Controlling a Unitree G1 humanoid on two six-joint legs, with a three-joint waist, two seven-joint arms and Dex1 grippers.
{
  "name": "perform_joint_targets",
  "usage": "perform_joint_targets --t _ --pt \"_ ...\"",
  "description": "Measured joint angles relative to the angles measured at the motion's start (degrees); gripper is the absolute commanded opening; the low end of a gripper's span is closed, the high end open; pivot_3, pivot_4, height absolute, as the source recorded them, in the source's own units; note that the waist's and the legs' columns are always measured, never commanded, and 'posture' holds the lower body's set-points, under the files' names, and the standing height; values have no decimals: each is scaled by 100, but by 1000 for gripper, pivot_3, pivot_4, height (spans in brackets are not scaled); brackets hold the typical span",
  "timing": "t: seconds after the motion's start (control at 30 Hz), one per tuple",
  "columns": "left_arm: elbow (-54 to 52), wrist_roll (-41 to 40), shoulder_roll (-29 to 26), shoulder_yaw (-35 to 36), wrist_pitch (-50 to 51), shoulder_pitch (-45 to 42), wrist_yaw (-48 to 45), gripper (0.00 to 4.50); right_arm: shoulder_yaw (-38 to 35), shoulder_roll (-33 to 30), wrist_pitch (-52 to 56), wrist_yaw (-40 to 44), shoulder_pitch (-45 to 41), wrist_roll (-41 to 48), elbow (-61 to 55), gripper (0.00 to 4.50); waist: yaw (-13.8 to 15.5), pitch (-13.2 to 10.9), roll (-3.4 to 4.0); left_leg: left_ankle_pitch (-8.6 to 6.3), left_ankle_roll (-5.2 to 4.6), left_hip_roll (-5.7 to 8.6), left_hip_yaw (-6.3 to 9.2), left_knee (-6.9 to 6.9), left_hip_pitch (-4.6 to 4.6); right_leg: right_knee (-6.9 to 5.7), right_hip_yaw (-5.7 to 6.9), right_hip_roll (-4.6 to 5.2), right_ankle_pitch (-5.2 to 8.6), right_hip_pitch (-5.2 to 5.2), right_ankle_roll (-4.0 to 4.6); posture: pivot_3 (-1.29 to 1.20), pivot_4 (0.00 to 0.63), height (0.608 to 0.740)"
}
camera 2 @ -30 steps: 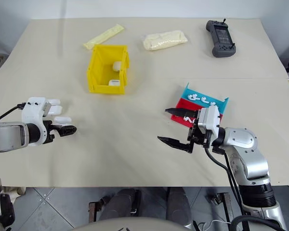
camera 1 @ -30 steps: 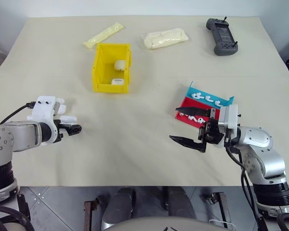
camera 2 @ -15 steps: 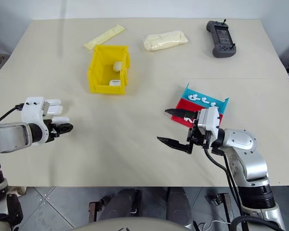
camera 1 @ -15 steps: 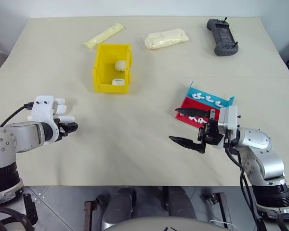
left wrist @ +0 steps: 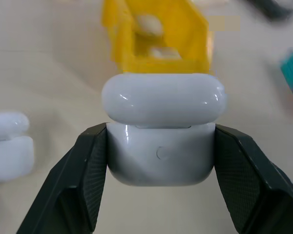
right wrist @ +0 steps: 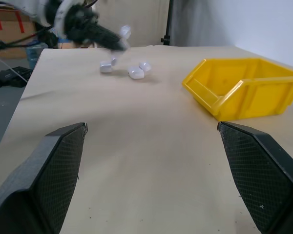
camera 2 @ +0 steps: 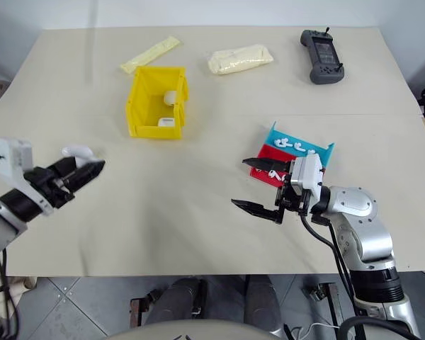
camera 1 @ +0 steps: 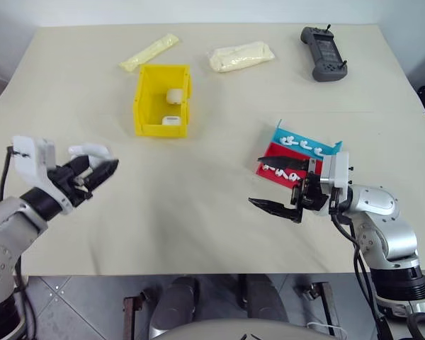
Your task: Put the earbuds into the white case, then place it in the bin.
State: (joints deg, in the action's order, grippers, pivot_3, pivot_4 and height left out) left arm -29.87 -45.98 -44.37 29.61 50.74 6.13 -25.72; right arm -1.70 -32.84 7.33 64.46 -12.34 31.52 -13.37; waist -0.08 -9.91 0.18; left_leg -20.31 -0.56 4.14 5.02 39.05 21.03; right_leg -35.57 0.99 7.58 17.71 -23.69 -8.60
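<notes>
White case: glossy, rounded-rectangular, lid open, now clamped between the two black fingers of the left pincer at the left of the frame; a second ago those fingers stood apart beside the cases lying on the bench.
Change: left pincer has closed on the white case and lifted it off the bench, its tip now aimed toward the upper middle of the frame.
Meaning for the task: judged from this, the case is picked up and filling it with earbuds is the next step; whether earbuds sit inside cannot be told from this side.
Bin: bright yellow hard plastic, rectangular, tall walls, open top, upper left of centre; two small white items already lie inside.
Other cases: white, smooth, resting on the bench just beside the left pincer.
Right pincer: matte black textured fingers spread wide, holding nothing, unmoved at lower right.
Tray: shallow, red and blue, right of centre, carrying the earbuds, tiny glossy white pieces with short stems.
Bench: pale beige, matte, flat.
</notes>
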Motion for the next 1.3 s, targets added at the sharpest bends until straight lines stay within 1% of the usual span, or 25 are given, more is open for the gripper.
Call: perform_joint_targets --t 0.07,0.13,0.23,0.27,0.3,0.43,0.53,0.67,0.8,0.9,1.0,1.1,1.17,1.3 --pt "3 313 -22 -262 -481 117 -443 2808 -2 -5 0 -4 -1 0 0 4500 41 -1 0 1 -1 -1 17 4 5 5 -2 3 0 8 0 0 150 740" --pt "16 500 89 -334 -985 29 -685 2808 -6 -5 -2 -14 27 0 -9 4500 95 -1 0 1 -1 0 21 6 4 6 -3 3 0 12 1 0 150 740" --pt "49 581 593 -355 -1817 -337 -908 2808 -5 -5 -2 -30 150 -1 -23 4500 147 0 0 1 -1 2 22 6 4 4 7 4 0 12 0 0 150 740" --pt "84 582 874 -360 -2200 -476 -1015 2808 -5 -5 -2 -40 187 -1 -37 4500 144 -1 0 1 -1 4 20 7 5 4 13 4 0 10 0 0 150 740" --pt "103 582 989 -375 -2410 -545 -1097 2808 -5 -5 -1 -48 199 -1 -50 4500 141 0 -1 1 -1 3 19 7 5 4 20 2 0 10 -1 0 150 740" --pt "168 511 1254 -475 -2769 -675 -1357 2808 -73 -38 -2 -68 246 -2 -100 4500 119 0 0 1 -1 -2 16 4 3 1 24 -3 0 8 -1 0 150 740" --pt "240 276 1523 -674 -2815 -866 -1530 2808 -117 -83 -7 -98 248 -10 -101 4500 128 0 0 1 -1 0 15 8 3 1 26 -2 -1 8 -1 0 150 740" --pt "483 -147 2022 -1136 -2789 -1288 -1689 2808 -260 -245 -8 -144 221 -16 -101 4500 163 0 -1 4 -7 8 19 16 5 -2 28 3 -2 13 -4 0 150 740" --pt "795 60 2519 -2002 -3131 -1546 -2174 2808 -664 -549 -7 -189 437 -15 -139 4500 158 0 -1 4 -8 9 18 14 5 0 32 1 -4 18 -6 0 150 740" --pt "1244 548 2790 -2622 -3675 -1715 -2645 2808 -1011 -698 -26 -307 808 -50 -237 4500 155 0 -1 5 -8 7 12 13 6 0 30 -3 -4 16 -7 0 150 740" --pt "1996 994 3309 -3071 -4487 -2012 -3087 2808 -1567 -738 -158 -540 1284 -139 -330 4500 178 0 -1 6 -11 7 1 15 5 4 29 -2 -5 17 -10 0 150 740" --pt "2674 1256 3795 -3331 -5160 -2431 -3431 2808 -2196 -745 -296 -685 1892 -171 -481 4500 240 -1 -2 8 -14 10 -5 17 5 6 27 -2 -8 18 -16 0 150 740" --pt "2997 1292 4015 -3460 -5486 -2659 -3679 2808 -2573 -743 -361 -760 2215 -166 -550 4500 251 -2 -4 10 -17 9 -17 16 6 5 19 -3 -15 20 -29 0 150 740" --pt "3467 1287 4225 -3712 -5907 -2980 -4411 2808 -2977 -701 -603 -740 2899 -227 -560 4500 220 -1 -3 10 -18 6 -24 12 2 4 14 -8 -16 19 -30 0 150 740"
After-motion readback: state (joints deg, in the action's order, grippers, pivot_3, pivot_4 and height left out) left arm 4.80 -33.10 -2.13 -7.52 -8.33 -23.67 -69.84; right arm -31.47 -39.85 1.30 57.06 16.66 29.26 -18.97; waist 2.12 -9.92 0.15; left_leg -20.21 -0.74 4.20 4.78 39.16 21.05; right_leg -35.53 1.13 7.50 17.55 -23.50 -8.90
